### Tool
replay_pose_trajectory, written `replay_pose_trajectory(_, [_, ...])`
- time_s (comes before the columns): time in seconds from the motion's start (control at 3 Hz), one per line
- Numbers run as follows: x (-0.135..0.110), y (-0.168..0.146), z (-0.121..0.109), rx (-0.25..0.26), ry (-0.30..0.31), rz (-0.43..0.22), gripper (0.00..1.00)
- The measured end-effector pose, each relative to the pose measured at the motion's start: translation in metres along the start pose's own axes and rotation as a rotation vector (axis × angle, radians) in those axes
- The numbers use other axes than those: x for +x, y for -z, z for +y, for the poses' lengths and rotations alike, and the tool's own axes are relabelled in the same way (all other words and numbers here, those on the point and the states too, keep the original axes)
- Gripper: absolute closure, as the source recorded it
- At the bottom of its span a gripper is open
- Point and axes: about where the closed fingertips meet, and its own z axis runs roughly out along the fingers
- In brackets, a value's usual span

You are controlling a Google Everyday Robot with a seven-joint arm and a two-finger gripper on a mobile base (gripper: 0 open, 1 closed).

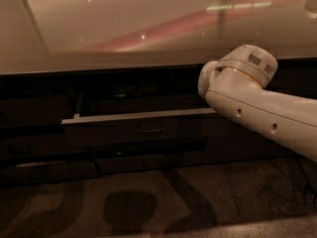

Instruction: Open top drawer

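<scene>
The top drawer (106,133) stands partly pulled out from the dark cabinet under the desk (124,29). Its dark front faces the camera, and a pale line runs along the upper edge of this front. A small bail handle (151,130) sits in the middle of the front. On the left, a pale side wall (78,105) of the drawer leads back into the cabinet. The inside of the drawer is in deep shadow; some small dim shapes (126,89) lie near the back, but what they are cannot be told.

The white robot arm (262,115) comes in from the lower right and rises toward the upper left. Its rounded joint (237,69) is in front of the right end of the drawer and covers that end. The gripper does not show in this view, so one cannot tell how far it is open or whether it has hold of anything.

Below the top drawer there is a shallower dark drawer front (148,162), which is closed. The desk has a glossy pale top with a pinkish streak of reflected light. The floor (148,207) in front of the cabinet carries soft dark shadows.
</scene>
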Motion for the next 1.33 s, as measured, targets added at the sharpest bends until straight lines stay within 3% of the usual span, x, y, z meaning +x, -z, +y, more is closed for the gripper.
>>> replay_pose_trajectory(0.33, [-0.001,-0.002,0.003,-0.019,-0.025,-0.047,1.00])
replay_pose_trajectory(0.67, [-0.009,-0.004,0.013,-0.077,-0.078,-0.152,1.00])
replay_pose_trajectory(1.0, [-0.009,-0.004,0.013,-0.077,-0.078,-0.152,1.00])
replay_pose_trajectory(1.33, [0.006,-0.042,0.039,-0.193,-0.136,-0.123,1.00])
